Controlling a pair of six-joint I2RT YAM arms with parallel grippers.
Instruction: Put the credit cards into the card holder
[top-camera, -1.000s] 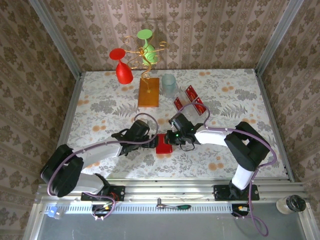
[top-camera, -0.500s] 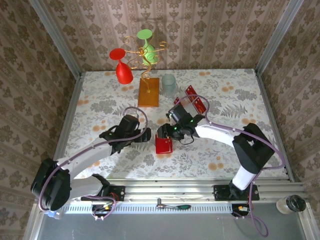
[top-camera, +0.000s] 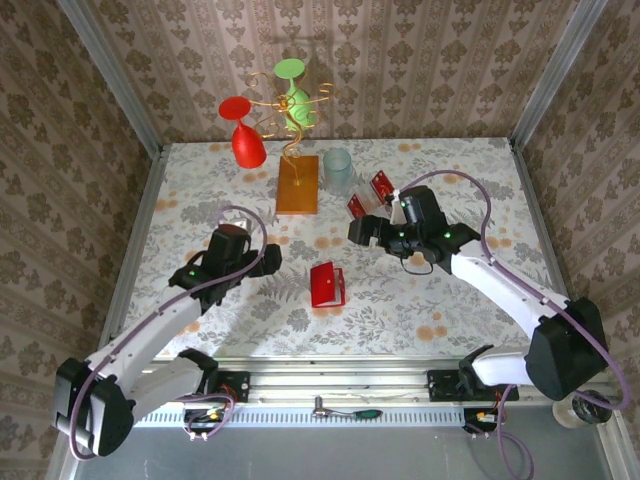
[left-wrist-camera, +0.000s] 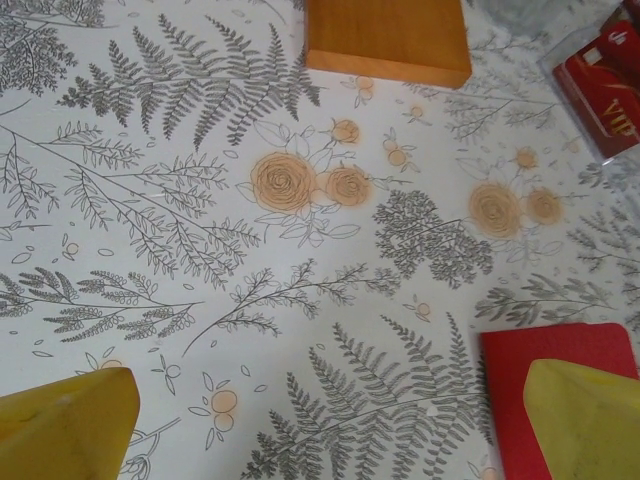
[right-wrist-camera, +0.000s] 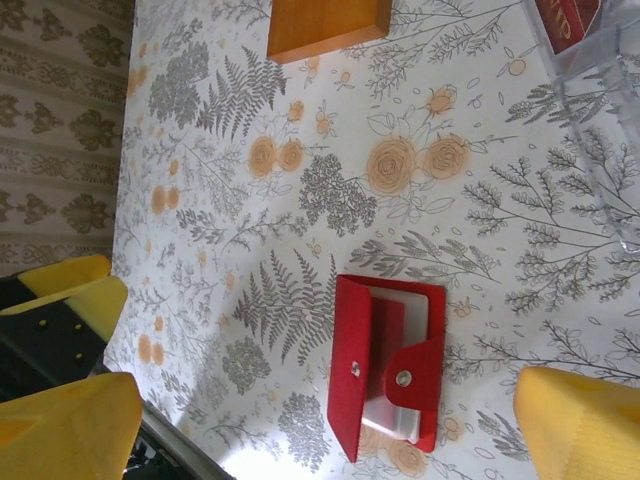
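The red card holder (top-camera: 327, 285) lies flat on the floral tablecloth between the two arms. In the right wrist view the card holder (right-wrist-camera: 352, 370) has its snap flap folded over a pale sleeve that holds a red card. Its corner (left-wrist-camera: 510, 400) reaches beside my left gripper's right finger. My left gripper (top-camera: 268, 258) hangs open and empty to the holder's left. My right gripper (top-camera: 362, 228) is open and empty, up and to the right of it. Red credit cards (top-camera: 380, 184) stand in the clear tiered stand (right-wrist-camera: 590, 90) just beyond the right gripper; two cards are visible.
A wooden base (top-camera: 298, 185) carries a wire stand with a red glass (top-camera: 245, 140) and a green glass (top-camera: 292, 90) at the back. A pale tumbler (top-camera: 337, 170) stands beside it. Wallpapered walls enclose the table on three sides.
Both grippers have drawn away from the card holder: the left back to the left, the right up and right toward the stand. The holder stays on the table, let go.
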